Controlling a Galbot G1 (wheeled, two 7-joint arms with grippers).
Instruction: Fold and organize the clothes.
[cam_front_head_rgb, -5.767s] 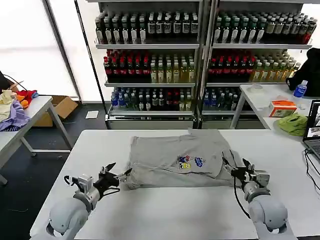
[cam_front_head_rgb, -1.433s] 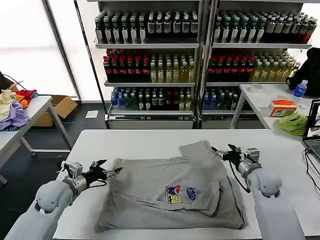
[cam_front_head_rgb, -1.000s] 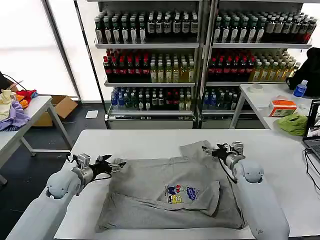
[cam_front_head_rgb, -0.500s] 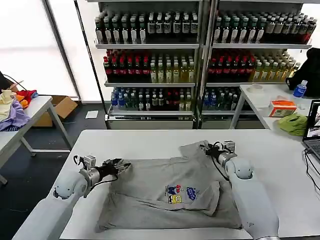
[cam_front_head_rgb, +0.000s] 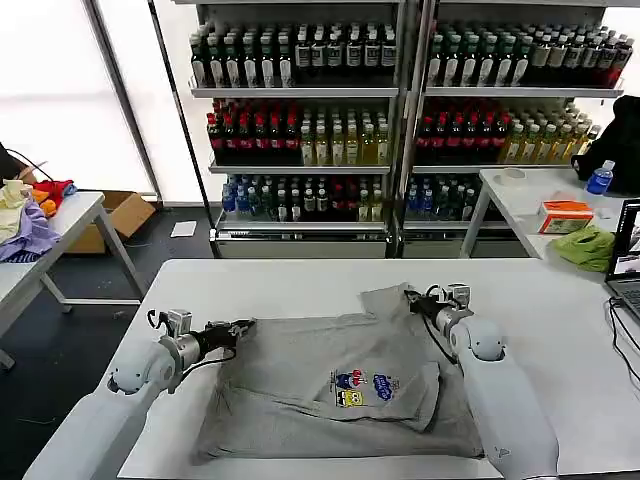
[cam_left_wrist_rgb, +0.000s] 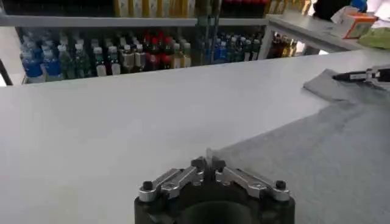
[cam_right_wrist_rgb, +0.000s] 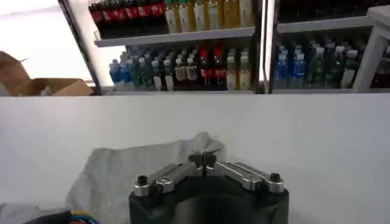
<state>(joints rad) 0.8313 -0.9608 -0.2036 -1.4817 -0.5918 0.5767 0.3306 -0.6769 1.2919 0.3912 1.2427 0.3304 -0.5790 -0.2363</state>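
The left claw (cam_front_head_rgb: 243, 327) is pressed together on the left far corner of the grey T-shirt (cam_front_head_rgb: 340, 385), its tips pinching the cloth edge low over the white table (cam_front_head_rgb: 250, 285); in the left wrist view the claw (cam_left_wrist_rgb: 209, 164) nips a small peak of that fabric (cam_left_wrist_rgb: 317, 158). The right claw (cam_front_head_rgb: 412, 296) is likewise closed, pinching the raised sleeve flap at the shirt's far right corner, and the right wrist view shows its tips (cam_right_wrist_rgb: 202, 159) meeting on the folded grey cloth (cam_right_wrist_rgb: 140, 164). The T-shirt lies spread but rumpled across the near middle of the table, chest print (cam_front_head_rgb: 362, 386) facing up, its near hem close to the table's front edge. Bare tabletop lies open beyond the shirt toward the far edge and to both sides. Well behind stand shelves of bottles (cam_front_head_rgb: 400, 110); a side table (cam_front_head_rgb: 545, 205) at right carries a lime-green cloth (cam_front_head_rgb: 587, 246) and an orange box (cam_front_head_rgb: 565, 215).
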